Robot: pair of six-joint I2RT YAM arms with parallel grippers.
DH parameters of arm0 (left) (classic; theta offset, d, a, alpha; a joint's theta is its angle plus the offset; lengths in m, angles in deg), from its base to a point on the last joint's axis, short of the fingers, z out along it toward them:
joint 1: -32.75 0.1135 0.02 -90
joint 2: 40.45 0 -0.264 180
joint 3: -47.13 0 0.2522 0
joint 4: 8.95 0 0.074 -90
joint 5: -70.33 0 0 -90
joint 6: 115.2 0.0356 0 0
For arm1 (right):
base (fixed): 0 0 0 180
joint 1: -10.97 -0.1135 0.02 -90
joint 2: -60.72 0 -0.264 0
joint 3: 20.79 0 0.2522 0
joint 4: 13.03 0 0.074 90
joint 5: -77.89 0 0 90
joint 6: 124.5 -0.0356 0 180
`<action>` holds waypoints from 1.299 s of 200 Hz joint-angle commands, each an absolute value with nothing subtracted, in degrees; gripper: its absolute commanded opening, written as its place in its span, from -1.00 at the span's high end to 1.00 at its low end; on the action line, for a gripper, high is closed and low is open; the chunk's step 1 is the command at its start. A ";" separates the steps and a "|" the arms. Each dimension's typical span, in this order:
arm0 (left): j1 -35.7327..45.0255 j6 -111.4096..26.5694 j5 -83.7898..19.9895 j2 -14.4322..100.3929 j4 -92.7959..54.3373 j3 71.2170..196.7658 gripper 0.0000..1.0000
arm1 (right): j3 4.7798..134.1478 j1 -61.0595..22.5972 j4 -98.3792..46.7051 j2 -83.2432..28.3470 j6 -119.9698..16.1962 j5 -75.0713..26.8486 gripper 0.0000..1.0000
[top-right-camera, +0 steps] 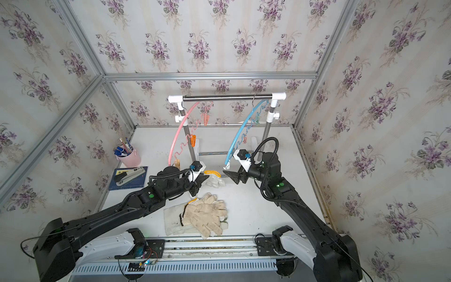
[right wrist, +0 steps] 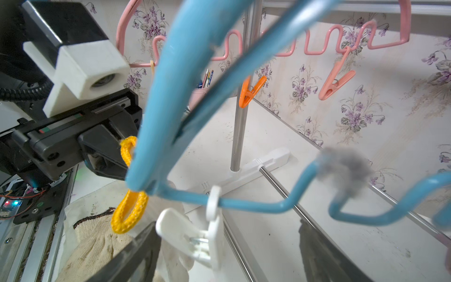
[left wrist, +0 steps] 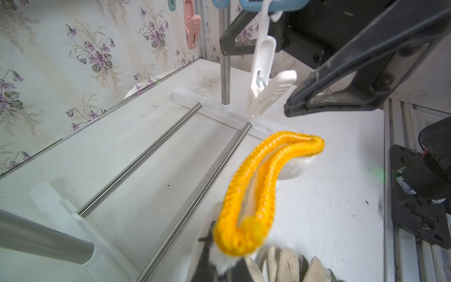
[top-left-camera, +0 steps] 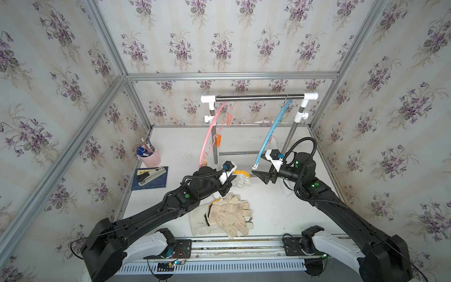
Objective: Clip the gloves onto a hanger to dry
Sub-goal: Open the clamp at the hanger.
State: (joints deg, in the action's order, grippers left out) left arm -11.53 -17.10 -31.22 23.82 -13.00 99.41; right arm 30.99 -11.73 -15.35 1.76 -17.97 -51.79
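Observation:
My left gripper [top-left-camera: 229, 181] is shut on a white knitted glove [top-left-camera: 241, 182] just below its yellow cuff [left wrist: 263, 190], holding the cuff up toward the blue hanger [top-left-camera: 271, 131]. A white clip [right wrist: 205, 234] hangs from that hanger's low end. My right gripper [right wrist: 229, 256] is open, one finger on each side of the clip without touching it. The other gloves [top-left-camera: 229, 214] lie in a pile near the table's front, beige knitted ones on top of an off-white canvas one [top-left-camera: 197, 221]. A pink hanger [top-left-camera: 207, 131] hangs at the rack's left.
The hangers hang from a steel rack bar [top-left-camera: 258, 97] whose base rails [left wrist: 151, 156] lie on the table. Orange and pink clips [top-left-camera: 218, 139] dangle from the pink hanger. At the left stand a pink pen cup [top-left-camera: 150, 156] and a stapler on a blue notebook [top-left-camera: 150, 177].

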 commanded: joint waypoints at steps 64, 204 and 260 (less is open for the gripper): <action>-11.46 -16.86 -30.73 23.19 -13.66 99.82 0.96 | 31.75 -13.06 -13.57 1.33 -17.71 -50.15 -0.51; -11.46 -16.59 -30.66 23.10 -14.19 99.57 0.96 | 31.48 -15.34 -11.98 1.30 -18.53 -46.65 -0.49; -11.46 -16.52 -30.57 22.48 -14.80 99.65 0.95 | 31.39 -15.47 -11.50 1.49 -18.42 -46.92 -0.32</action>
State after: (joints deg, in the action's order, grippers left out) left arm -11.53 -17.08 -30.98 22.82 -15.18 99.50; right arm 31.30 -15.33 -13.31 1.47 -18.43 -46.81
